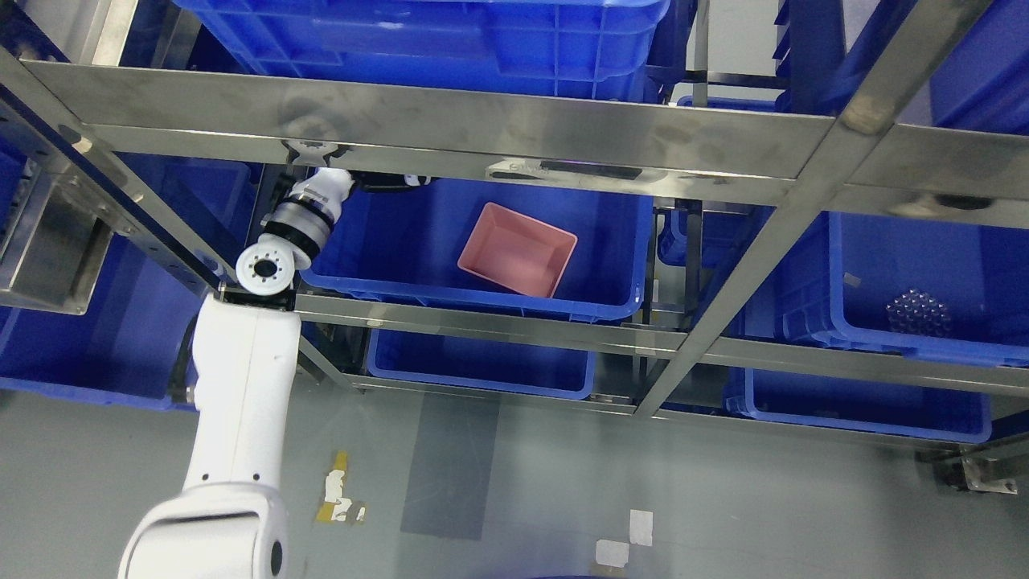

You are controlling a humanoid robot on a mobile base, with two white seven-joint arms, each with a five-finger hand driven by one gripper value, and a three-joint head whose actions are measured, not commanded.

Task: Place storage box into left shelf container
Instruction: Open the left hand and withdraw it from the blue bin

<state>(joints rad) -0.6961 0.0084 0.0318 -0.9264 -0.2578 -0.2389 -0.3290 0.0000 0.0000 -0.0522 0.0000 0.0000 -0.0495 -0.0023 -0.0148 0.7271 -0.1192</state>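
pink box (518, 249) in blue bin (402, 233) | left robot hand (386, 182) mostly behind rail (450, 121), finger state perhaps unreadable

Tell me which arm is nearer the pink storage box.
Left. The left arm reaches up to the blue container holding the pink storage box, its hand hidden behind the steel shelf rail left of the box. The right arm is out of view.

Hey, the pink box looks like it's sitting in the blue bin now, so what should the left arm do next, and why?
Probably draw the left arm back out toward the robot. The pink box already rests inside the blue bin, apart from the arm. The hand is hidden behind the steel shelf rail, so retreat slowly, keeping the wrist clear of the rail and the bin's wall.
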